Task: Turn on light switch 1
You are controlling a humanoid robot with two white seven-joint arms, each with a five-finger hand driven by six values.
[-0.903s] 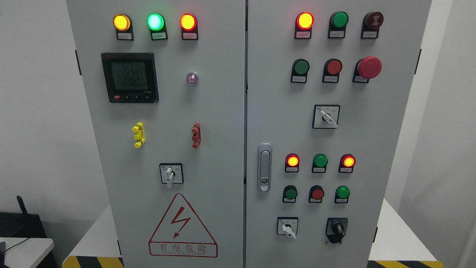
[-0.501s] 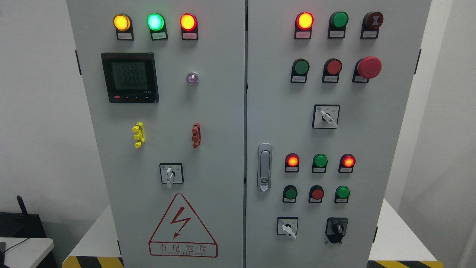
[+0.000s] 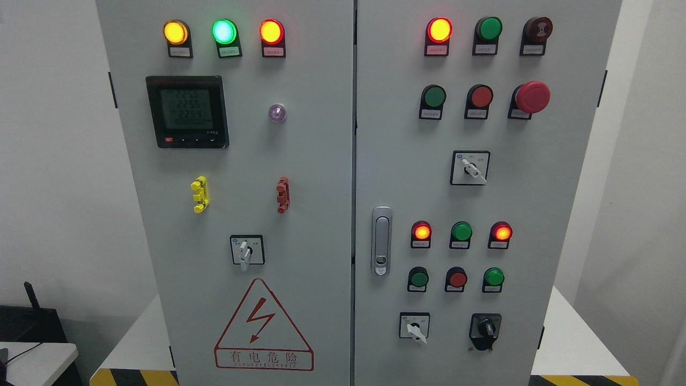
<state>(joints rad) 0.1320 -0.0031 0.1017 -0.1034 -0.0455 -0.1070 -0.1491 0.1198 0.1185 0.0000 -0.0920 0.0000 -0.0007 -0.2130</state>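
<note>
A grey two-door electrical cabinet [image 3: 321, 161] fills the head view, and neither robot hand shows anywhere in the picture, so whether either is released, clenched or grasping cannot be told, nor how any switch lies relative to a robot hand.

The labels under the controls are too small to read, so which control is light switch 1 cannot be told. On the left door a white-handled rotary switch [image 3: 246, 250] sits on a square plate, below the yellow terminal block [image 3: 199, 194] and red terminal block [image 3: 282, 195] and just above the red triangular warning sign [image 3: 262, 327]; its handle points roughly downward. Higher on that door are a digital meter [image 3: 187, 111] with a lit display, a small clear lamp [image 3: 277, 113] and a top row of lit yellow lamp [image 3: 175, 32], green lamp [image 3: 224, 31] and red lamp [image 3: 271, 31].

On the right door, a second white-handled selector [image 3: 470, 168] sits mid-panel with its handle tilted down to the right. A third selector [image 3: 414, 326] sits near the bottom, beside a black knob switch [image 3: 485, 328]. Above them is a row of three push buttons [image 3: 456, 279], green, red and green, and over those a row of indicator lamps [image 3: 461, 232], the outer two glowing red. A red mushroom stop button [image 3: 531, 97] stands at the upper right. The door latch [image 3: 381, 241] is at the door's left edge.

The cabinet stands on a white counter [image 3: 573, 343] edged with yellow and black striping.
</note>
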